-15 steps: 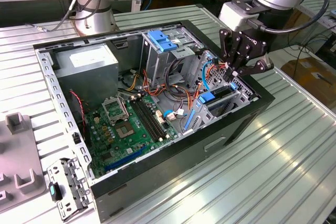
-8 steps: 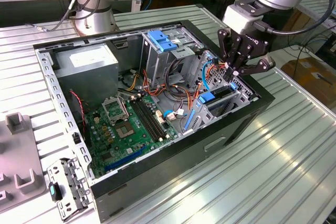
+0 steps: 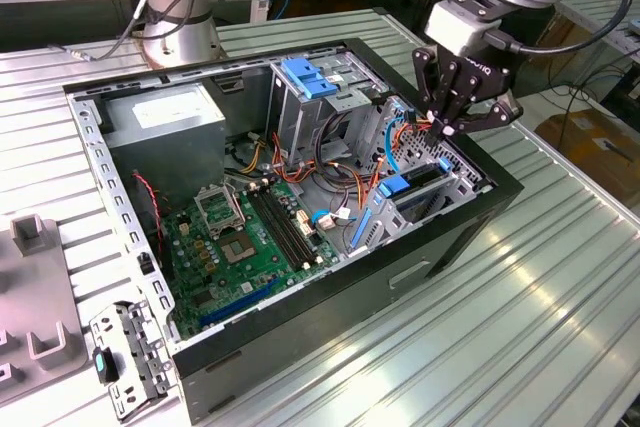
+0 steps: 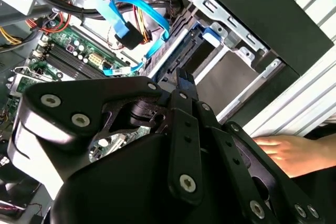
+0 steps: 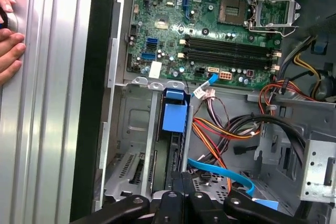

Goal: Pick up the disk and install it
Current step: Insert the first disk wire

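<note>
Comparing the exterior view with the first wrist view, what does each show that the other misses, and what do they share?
Exterior view adds the grey power supply, a second arm's base and a grey fixture on the table. First wrist view adds a person's hand on that table. Both show the motherboard, the blue data cable and the disk on edge in its drive bay, the gripper close above.

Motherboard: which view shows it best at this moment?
The first wrist view: the motherboard faces the camera almost square-on, its socket and memory slots unobstructed. The exterior view shows the motherboard slanted, deep inside the case. In the second wrist view the gripper hides all but a strip of the motherboard.
</note>
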Robot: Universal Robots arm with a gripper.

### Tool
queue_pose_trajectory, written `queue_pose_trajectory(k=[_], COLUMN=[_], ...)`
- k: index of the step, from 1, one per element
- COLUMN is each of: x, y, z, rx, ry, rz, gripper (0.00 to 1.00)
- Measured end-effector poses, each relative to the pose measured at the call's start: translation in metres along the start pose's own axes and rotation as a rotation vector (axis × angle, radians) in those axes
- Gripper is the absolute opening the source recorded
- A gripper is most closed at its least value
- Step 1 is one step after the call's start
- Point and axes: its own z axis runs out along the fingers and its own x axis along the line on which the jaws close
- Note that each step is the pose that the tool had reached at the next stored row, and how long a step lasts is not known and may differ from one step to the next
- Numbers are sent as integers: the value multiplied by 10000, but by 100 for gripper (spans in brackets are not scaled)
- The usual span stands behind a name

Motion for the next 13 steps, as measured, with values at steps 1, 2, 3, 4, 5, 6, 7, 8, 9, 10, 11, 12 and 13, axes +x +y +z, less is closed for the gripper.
queue_pose_trajectory(k=[1,2,3,4,5,6,7,8,9,10,11,12,13], x=[-12,-23,-36,-43,-43,-40,-37,-34,-30,-28,-25,-23,-21], y=[-9,-17,-29,-45,-85,-123,-169,-209,-262,-306,-354,-400,-445], z=[3,4,6,9,14,18,23,27,32,37,41,45,50], rx=[-1,-2,-3,-3,-3,-3,-4,-4,-5,-4,-5,-6,-7], ry=[8,16,23,27,29,32,32,33,33,32,34,35,37], rz=[-29,-57,-92,-113,-126,-132,-136,-140,-143,-146,-147,-147,-147], gripper=[11,11,11,11,11,11,11,11,11,11,11,11,11])
